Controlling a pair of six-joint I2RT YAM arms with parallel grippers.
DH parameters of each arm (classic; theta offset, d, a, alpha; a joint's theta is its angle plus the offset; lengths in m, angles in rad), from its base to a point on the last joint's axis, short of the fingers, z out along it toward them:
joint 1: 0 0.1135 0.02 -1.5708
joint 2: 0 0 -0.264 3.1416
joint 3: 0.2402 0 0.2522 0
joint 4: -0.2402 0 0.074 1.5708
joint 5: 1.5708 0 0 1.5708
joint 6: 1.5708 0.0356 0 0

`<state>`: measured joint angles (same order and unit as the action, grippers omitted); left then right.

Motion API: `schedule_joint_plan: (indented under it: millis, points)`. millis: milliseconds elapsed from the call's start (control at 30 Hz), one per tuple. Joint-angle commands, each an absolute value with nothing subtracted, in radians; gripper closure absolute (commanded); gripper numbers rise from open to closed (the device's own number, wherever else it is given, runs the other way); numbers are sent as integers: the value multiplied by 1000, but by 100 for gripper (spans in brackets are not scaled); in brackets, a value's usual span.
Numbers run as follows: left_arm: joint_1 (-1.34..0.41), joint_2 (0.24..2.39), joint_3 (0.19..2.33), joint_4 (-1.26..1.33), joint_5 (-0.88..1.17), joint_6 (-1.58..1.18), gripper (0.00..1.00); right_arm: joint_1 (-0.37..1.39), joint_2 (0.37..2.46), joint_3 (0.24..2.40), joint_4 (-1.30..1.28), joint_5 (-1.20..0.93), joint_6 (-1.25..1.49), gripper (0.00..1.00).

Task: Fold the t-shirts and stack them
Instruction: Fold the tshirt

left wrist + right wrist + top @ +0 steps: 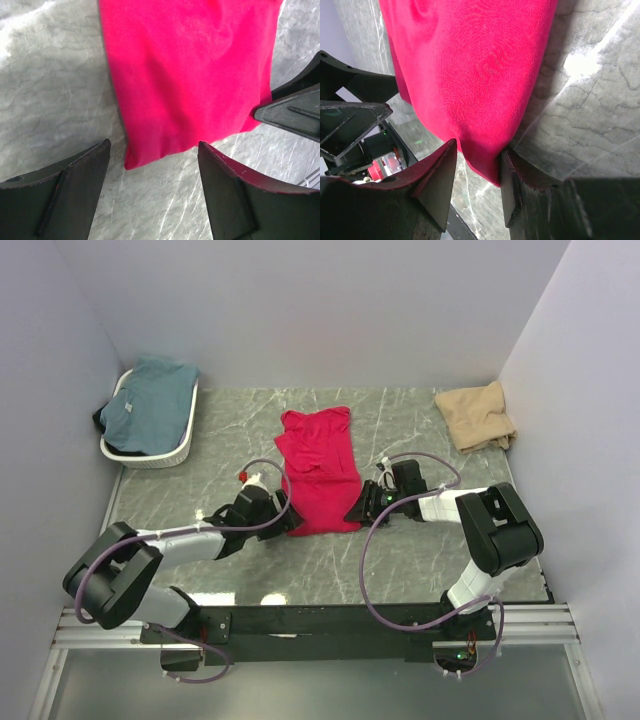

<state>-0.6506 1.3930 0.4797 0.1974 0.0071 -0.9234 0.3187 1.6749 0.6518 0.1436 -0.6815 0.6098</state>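
Observation:
A crimson red t-shirt [318,468] lies folded into a long strip in the middle of the table, its near edge between my two grippers. My left gripper [288,516] sits at its near left corner. In the left wrist view the fingers [90,165] stand wide apart, with the red corner [150,145] just ahead of them and not pinched. My right gripper [362,506] is at the near right corner. Its jaws are partly open around the red corner [485,160], which touches the right finger [512,175]. A tan t-shirt [478,416] lies folded at the back right. A teal t-shirt [150,405] fills the basket.
The white oval basket [150,458] stands at the back left by the wall. White walls close in the table on the left, back and right. The right gripper's black finger [295,112] shows at the right edge of the left wrist view.

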Motion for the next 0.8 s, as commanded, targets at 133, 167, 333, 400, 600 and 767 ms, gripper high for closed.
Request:
schedule_joint_plan:
  millis: [133, 167, 333, 400, 600, 767]
  points:
    - [-669, 1623, 423, 141, 40, -910, 23, 330, 1707, 643, 45, -557, 549, 53]
    - [-676, 1635, 419, 162, 54, -913, 24, 331, 1707, 640, 44, -554, 549, 53]
    - [-695, 1680, 407, 192, 69, -933, 26, 330, 1703, 634, 49, -555, 551, 60]
    - [-696, 1671, 399, 189, 68, -936, 29, 330, 1706, 634, 52, -560, 551, 69]
    - [-699, 1620, 406, 117, 46, -937, 54, 330, 1709, 638, 52, -566, 549, 100]
    - [-707, 1553, 416, 31, 17, -934, 61, 330, 1695, 637, 41, -554, 546, 100]
